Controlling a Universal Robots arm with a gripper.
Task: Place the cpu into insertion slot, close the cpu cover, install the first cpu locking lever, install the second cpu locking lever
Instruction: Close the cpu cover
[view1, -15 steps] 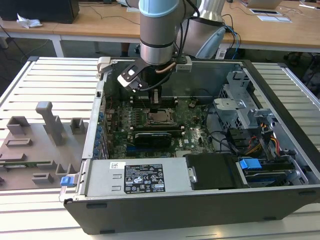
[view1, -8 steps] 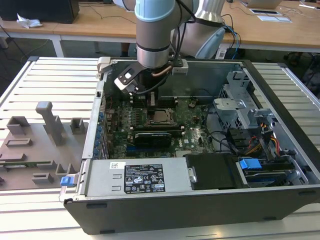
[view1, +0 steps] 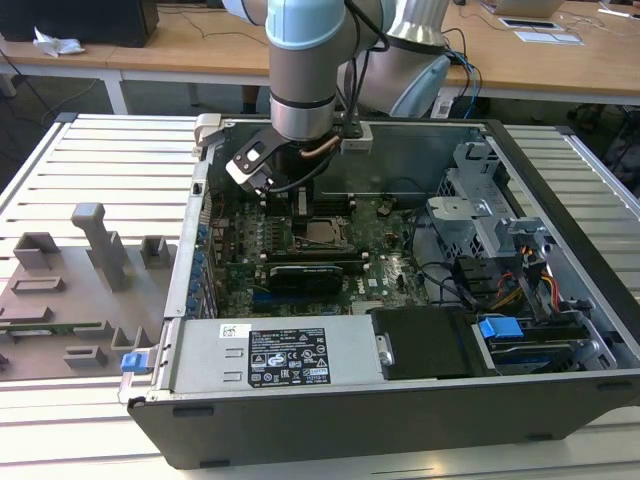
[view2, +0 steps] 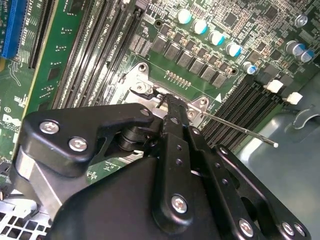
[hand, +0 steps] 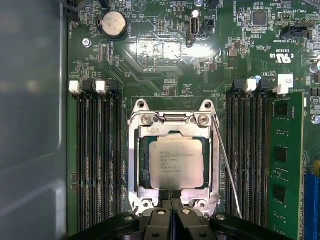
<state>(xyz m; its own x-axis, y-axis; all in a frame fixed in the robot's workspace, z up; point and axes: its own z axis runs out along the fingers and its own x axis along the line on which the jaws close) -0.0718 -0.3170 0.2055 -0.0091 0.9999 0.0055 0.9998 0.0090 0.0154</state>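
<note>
While the cpu (hand: 176, 162) lies flat in the insertion slot (hand: 135, 165), our hand (hand: 170, 196) — fingers together, empty — sits at the slot's edge; we judge the chip light, fragile, best gripped edgewise.

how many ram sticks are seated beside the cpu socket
1. A green ram stick sits in the outermost slot of the bank between the insertion slot and the blue connector; the gripper hides the slots' near ends.

We see a pale slatted table (view1: 100, 160) up front — behind it, long wooden desks (view1: 180, 45) over dark floor (view1: 170, 95), papers (view1: 545, 30) on one, evenly lit.
</note>
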